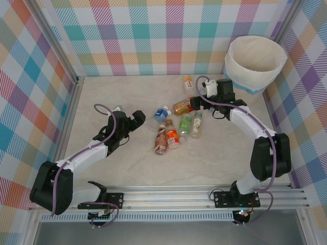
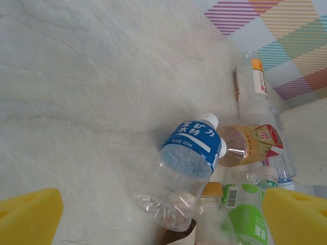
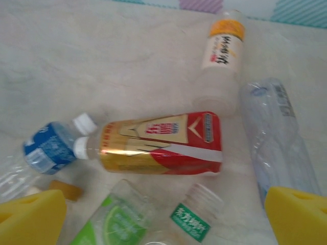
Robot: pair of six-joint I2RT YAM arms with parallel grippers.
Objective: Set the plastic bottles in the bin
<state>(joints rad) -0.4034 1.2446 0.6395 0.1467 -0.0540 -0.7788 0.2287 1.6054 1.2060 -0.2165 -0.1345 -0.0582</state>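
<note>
Several plastic bottles lie in a cluster mid-table. Among them are a blue-labelled clear one [image 1: 162,113] [image 2: 189,166], a red-and-yellow one [image 1: 184,106] [image 3: 163,143], an orange-capped white one [image 1: 189,82] [image 3: 222,48], green-labelled ones [image 1: 185,125] [image 3: 196,214], an orange one [image 1: 171,137] and a brown one [image 1: 160,141]. The bin [image 1: 255,57], white and bag-lined, stands at the far right corner. My left gripper [image 1: 139,120] [image 2: 163,219] is open, just left of the blue-labelled bottle, whose base lies beyond and below its yellow fingertips [image 2: 28,217]. My right gripper [image 1: 199,99] [image 3: 163,224] hovers open over the red-and-yellow bottle.
A crumpled clear bottle [image 3: 278,148] lies right of the red-and-yellow one, by my right fingertip [image 3: 299,214]. Checkered walls [image 1: 153,35] enclose the table [image 1: 127,168] on three sides. Metal rails [image 1: 168,196] run along the near edge.
</note>
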